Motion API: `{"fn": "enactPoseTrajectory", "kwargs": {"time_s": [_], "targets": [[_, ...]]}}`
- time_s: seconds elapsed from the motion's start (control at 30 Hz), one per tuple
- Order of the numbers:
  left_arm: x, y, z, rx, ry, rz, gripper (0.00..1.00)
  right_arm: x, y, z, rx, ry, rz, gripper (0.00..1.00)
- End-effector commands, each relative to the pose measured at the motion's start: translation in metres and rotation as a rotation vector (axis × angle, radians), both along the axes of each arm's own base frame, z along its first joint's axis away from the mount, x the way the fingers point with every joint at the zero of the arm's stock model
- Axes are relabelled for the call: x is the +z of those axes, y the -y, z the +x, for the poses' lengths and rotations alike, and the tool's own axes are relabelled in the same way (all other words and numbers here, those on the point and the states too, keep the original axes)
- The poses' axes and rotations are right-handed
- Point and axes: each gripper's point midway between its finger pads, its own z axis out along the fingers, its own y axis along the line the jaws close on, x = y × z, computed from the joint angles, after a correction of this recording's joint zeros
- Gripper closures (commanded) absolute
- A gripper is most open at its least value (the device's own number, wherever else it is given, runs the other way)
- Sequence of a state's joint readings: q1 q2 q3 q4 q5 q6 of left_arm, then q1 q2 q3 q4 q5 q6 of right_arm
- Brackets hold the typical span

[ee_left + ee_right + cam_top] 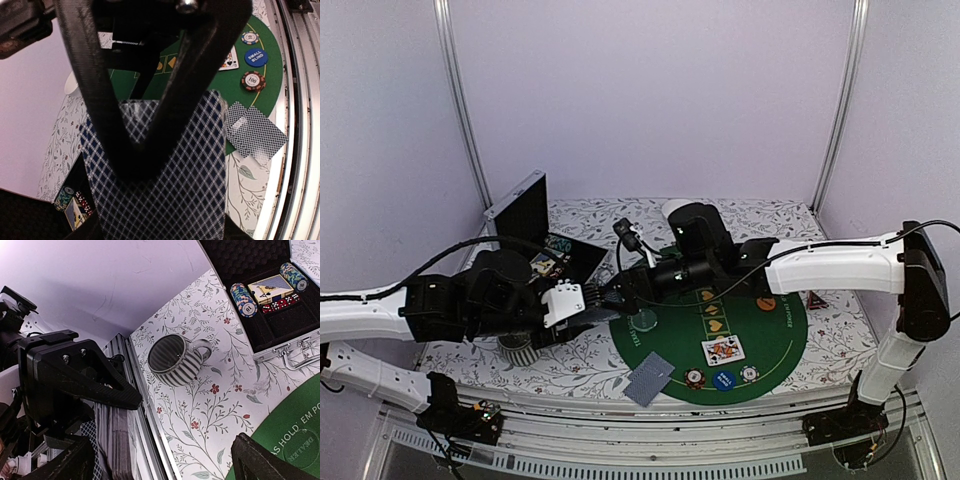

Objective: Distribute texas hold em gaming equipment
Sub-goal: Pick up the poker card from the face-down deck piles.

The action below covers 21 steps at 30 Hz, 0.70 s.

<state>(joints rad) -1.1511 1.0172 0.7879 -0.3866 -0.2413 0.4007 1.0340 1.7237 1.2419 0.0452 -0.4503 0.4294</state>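
Left of mat (765,345), left hand (592,300) grips deck (165,200); right hand (167,462), spread, faces it.

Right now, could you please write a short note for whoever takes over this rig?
Left gripper: shut on the deck. Right gripper: open, empty, close to the deck.
On the green mat: a face-up card, three chips, an orange button; two face-down cards overlap its near edge.
Done: those placements. Left: dealing the deck; chip stacks sit in the case.

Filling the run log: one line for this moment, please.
left tool shut on card deck | right tool open, empty, near deck | two face-down cards at mat edge
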Motion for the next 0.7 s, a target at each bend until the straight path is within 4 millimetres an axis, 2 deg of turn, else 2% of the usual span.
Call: {"fn": "enactPoseTrajectory", "kwargs": {"time_s": [0.0, 0.17, 0.33, 0.4, 0.5, 0.67], "targets": [[0.010, -0.003, 0.002, 0.007, 0.027, -0.037, 0.47, -0.001, 0.007, 0.006, -0.049, 0.008, -0.062, 0.04], [0.011, -0.003, 0.002, 0.005, 0.030, -0.042, 0.47, -0.001, 0.024, 0.007, -0.081, 0.028, -0.114, 0.08], [0.012, -0.003, 0.003, 0.010, 0.031, -0.041, 0.47, 0.005, 0.029, 0.005, -0.069, 0.034, -0.129, 0.23], [0.012, -0.003, 0.003, 0.010, 0.032, -0.042, 0.47, 0.008, 0.030, 0.003, -0.060, 0.036, -0.126, 0.27], [0.011, -0.003, 0.003, 0.008, 0.030, -0.041, 0.47, 0.016, 0.025, -0.009, 0.008, 0.015, -0.094, 0.35], [0.011, -0.003, 0.003, 0.009, 0.030, -0.039, 0.47, 0.026, 0.023, -0.017, 0.058, 0.001, -0.067, 0.66]]}}
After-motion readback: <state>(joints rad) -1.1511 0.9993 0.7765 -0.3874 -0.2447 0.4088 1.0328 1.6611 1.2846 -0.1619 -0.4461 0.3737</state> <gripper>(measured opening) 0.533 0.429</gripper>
